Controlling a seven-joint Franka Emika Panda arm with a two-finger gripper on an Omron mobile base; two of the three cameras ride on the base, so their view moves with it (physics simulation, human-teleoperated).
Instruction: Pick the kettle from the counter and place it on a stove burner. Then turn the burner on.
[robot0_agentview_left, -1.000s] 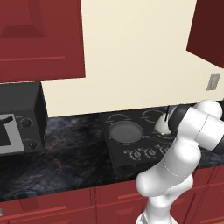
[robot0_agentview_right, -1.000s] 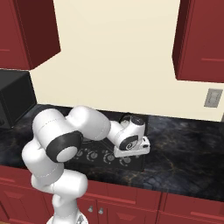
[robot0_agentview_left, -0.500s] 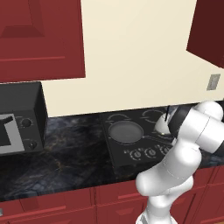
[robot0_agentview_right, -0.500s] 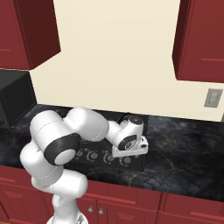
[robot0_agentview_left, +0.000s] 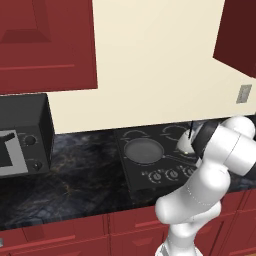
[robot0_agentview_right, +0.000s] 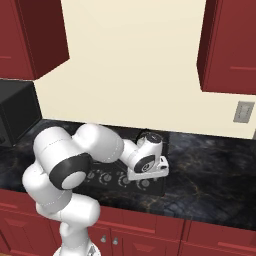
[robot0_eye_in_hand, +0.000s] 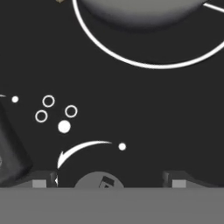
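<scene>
One step left — kettle (robot0_agentview_left: 185, 144) sitting on a burner, I'm hovering my spread gripper (robot0_eye_in_hand: 109, 178) over its knob (robot0_eye_in_hand: 99, 181), lowering next.

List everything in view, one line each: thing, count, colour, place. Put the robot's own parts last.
kettle: one, off-white, on the cooktop's front right burner, partly behind the arm.
pan: one, flat grey, on a left burner.
cooktop: one, smooth black, set into the counter.
knobs: a row, dark, along the cooktop's front edge.
counter: one, dark marbled stone, above red cabinet fronts.
microwave: one, black, on the counter's far left.
wall cabinets: red, above the counter.
wall outlet: one, grey, on the cream wall at right.
arm: one, white with dark joints.
claw: one, open, close over the cooktop by a knob.
</scene>
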